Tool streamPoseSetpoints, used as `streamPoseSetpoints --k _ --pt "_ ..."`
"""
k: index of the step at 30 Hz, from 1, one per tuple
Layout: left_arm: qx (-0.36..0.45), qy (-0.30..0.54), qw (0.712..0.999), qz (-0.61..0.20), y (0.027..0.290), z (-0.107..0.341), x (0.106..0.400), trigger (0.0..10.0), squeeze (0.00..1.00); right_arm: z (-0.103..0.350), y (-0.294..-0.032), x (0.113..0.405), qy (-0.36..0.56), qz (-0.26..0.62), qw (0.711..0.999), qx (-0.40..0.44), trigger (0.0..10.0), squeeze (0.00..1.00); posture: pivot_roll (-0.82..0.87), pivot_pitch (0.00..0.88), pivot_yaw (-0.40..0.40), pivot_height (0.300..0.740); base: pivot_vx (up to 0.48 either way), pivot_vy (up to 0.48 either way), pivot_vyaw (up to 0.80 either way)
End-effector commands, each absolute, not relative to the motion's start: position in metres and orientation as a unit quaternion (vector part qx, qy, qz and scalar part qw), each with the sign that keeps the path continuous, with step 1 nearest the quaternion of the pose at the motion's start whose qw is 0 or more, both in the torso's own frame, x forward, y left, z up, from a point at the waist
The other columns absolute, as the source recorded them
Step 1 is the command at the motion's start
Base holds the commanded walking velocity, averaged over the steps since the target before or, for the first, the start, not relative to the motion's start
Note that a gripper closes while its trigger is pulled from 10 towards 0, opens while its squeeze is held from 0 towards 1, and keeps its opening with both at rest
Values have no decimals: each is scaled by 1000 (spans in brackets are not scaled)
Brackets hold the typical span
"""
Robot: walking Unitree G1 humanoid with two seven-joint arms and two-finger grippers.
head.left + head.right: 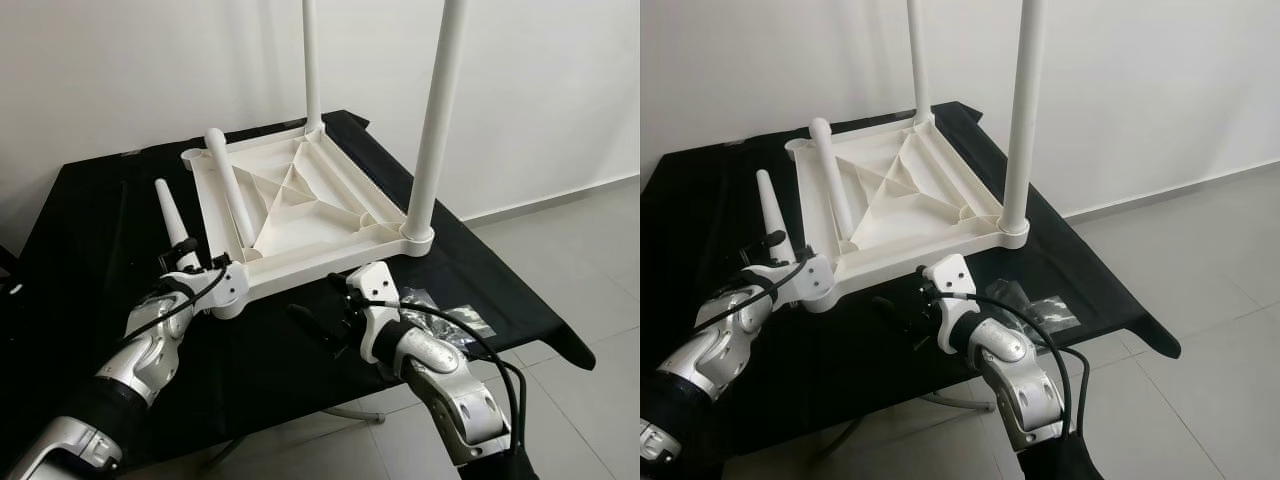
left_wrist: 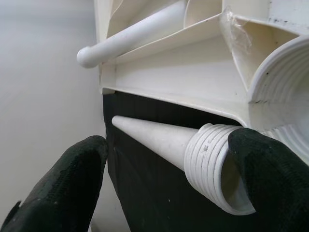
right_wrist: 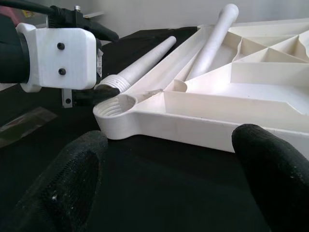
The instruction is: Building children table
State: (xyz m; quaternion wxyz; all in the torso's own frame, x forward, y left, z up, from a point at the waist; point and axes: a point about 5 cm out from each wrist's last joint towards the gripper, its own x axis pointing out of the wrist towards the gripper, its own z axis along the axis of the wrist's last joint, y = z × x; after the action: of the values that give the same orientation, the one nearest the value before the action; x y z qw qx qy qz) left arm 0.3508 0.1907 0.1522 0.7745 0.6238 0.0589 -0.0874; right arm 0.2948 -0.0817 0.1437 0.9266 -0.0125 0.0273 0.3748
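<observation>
The white plastic tabletop (image 1: 300, 205) lies upside down on a black-covered table. Two white legs (image 1: 432, 130) stand upright in its back and right corner sockets. A third leg (image 1: 230, 185) lies loose on the ribbed underside. A fourth, tapered leg (image 2: 159, 140) lies along the tabletop's left edge, its threaded end next to the empty front-left socket (image 3: 116, 105). My left gripper (image 2: 169, 183) is open around that threaded end, which rests against one finger (image 2: 270, 179). My right gripper (image 3: 169, 179) is open and holds nothing, just in front of the tabletop's near edge.
A clear plastic bag (image 1: 445, 322) of small parts lies on the black cloth right of my right wrist. The table's front edge (image 1: 300, 400) is close below both arms. Grey floor tiles (image 1: 590, 290) lie to the right, and a white wall stands behind.
</observation>
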Motion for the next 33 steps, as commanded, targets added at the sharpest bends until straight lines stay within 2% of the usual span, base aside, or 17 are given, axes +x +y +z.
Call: streamPoseSetpoints --k 1,10,24,33 --pt "640 86 756 -109 197 143 349 10000 0 143 -78 292 30 379 925 -3 10000 0 -146 104 63 740 0 0 0" --pt "647 92 748 -118 206 155 347 10000 0 144 -79 292 32 379 925 -2 10000 0 -141 103 59 740 0 0 0" --pt "629 107 757 -141 206 175 333 10000 0 144 -80 291 34 379 925 -1 10000 0 -145 104 58 740 0 0 0" --pt "641 124 745 -135 211 166 330 10000 0 143 -80 292 35 383 923 -10 10000 0 -160 93 52 740 0 0 0"
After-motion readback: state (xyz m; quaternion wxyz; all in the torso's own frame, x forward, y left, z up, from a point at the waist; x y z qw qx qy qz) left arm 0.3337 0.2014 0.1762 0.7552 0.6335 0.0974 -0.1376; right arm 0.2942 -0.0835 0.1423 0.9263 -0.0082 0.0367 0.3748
